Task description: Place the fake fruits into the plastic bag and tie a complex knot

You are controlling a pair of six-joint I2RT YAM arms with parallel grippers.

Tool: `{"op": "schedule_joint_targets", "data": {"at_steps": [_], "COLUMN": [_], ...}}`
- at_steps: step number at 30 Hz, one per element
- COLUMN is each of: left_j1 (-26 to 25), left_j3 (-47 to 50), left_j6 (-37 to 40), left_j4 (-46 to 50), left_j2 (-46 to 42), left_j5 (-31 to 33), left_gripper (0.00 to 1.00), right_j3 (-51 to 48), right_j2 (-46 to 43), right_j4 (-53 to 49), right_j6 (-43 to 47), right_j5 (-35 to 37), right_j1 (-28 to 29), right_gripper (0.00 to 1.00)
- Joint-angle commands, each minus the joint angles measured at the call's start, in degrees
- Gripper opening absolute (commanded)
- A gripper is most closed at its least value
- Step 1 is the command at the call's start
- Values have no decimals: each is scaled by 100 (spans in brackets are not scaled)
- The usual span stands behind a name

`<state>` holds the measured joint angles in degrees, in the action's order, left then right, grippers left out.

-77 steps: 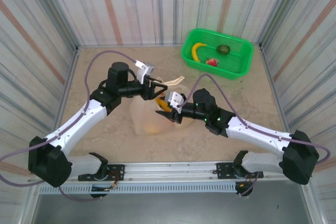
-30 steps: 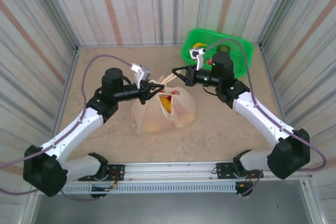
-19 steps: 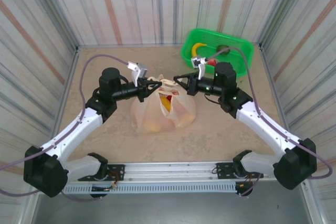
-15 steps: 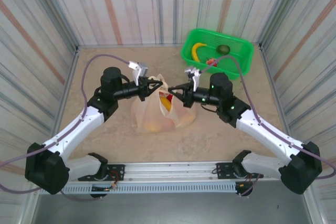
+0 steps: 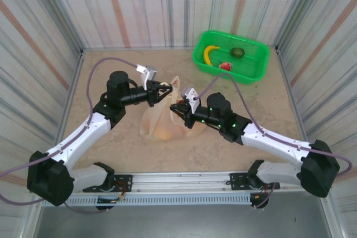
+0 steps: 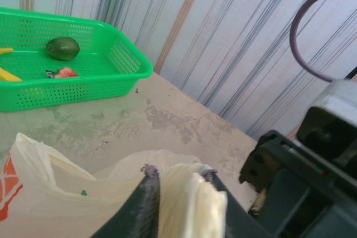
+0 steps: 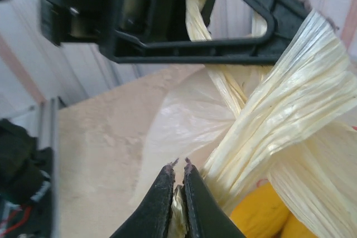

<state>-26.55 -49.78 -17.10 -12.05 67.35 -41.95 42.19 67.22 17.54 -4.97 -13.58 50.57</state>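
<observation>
The right gripper (image 7: 178,165) pinches a thin bit of the plastic bag (image 5: 162,129) between almost-shut jaws. The left gripper (image 6: 178,172) seems to pinch a bag handle (image 6: 195,207), though its view is cut off. The bag sits between the arms, so this looks like tying, and next the handles (image 7: 245,110) need pulling tight. Up close they cross over a yellow fruit (image 7: 256,218), and from above a banana (image 5: 208,54) waits in the green basket (image 5: 230,75).

The top external camera looks down from above and behind the near edge, taking in the whole bench (image 5: 111,143) to its far corners. The left wrist camera sits low, close over the plastic bag (image 5: 162,126), facing the green basket (image 5: 223,73) near the far right corner. The right wrist camera, closer still, faces the left gripper (image 5: 168,91). All three share the bag.
</observation>
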Motion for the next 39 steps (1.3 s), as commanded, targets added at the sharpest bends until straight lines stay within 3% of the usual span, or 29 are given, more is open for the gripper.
{"op": "schedule_joint_targets", "data": {"at_steps": [1, 7, 15, 23, 29, 36, 38, 39], "left_j1": [71, 71, 45, -222, -344, -349, -344, -348], "left_j3": [3, -56, -197, -563, -707, -717, -704, -699], "left_j6": [-66, 109, 182, 904, 1236, 1450, 1512, 1566], "left_j4": [-127, 97, 209, 1236, 1673, 1792, 1729, 1669], "left_j2": [-1, -19, 204, 419, 514, 540, 520, 502], "left_j5": [-129, -102, -111, 294, 249, 293, 307, 298], "left_gripper": [29, 51, 58, 64, 52, 14, 5, 0], "right_j3": [37, 33, 52, 52, 125, 153, 170, 213], "right_j2": [160, 265, 333, 590, 738, 723, 694, 647], "right_j4": [250, 432, 461, 495, 650, 672, 559, 383], "right_j6": [579, 637, 555, 648, 683, 751, 772, 817], "right_j5": [889, 1075, 787, 708, 739, 770, 765, 653], "right_j1": [64, -15, -56, -13, 14, 8, 8, -2], "right_gripper": [12, 12, 11, 10, 10, 11, 17, 27]}}
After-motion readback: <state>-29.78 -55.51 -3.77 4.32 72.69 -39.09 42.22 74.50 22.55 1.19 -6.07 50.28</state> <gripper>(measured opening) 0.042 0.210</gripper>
